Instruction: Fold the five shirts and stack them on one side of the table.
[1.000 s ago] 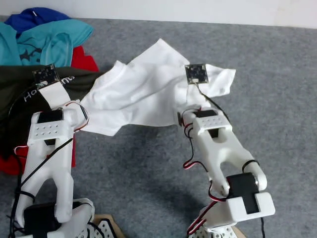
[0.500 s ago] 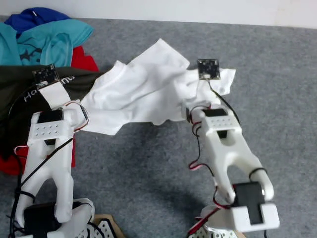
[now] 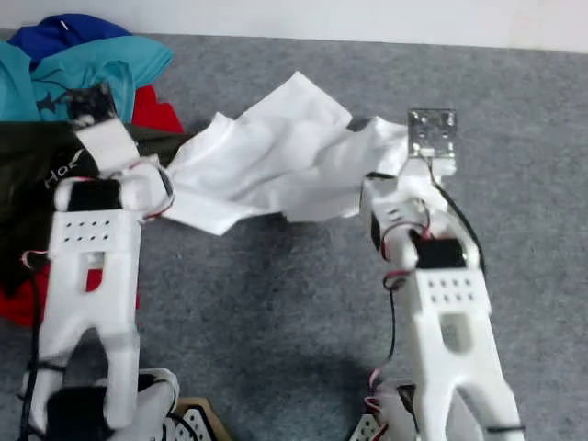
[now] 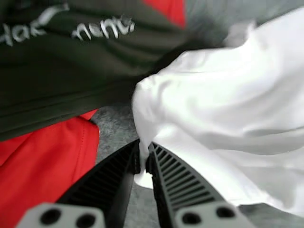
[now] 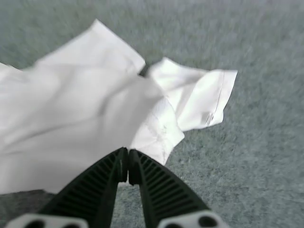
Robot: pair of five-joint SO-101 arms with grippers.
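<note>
**Shirt held at two edges**

The white shirt (image 3: 276,156) lay crumpled and drawn out sideways on the grey table (image 3: 276,303). At one end of it, the left gripper (image 4: 142,164) was closed narrow on a fold of the cloth, with a scrap of white showing between the jaws. At the shirt's opposite end, the right gripper (image 5: 127,166) was clamped down to a slit on the hem, beside a hemmed sleeve. A dark shirt (image 4: 71,71) with pale lettering touched the white shirt at the left gripper's end and lay over a red shirt (image 4: 42,175). Farther from the white shirt, beyond the dark one, a teal shirt (image 3: 92,73) and a blue shirt (image 3: 64,32) sat bunched together.
</note>
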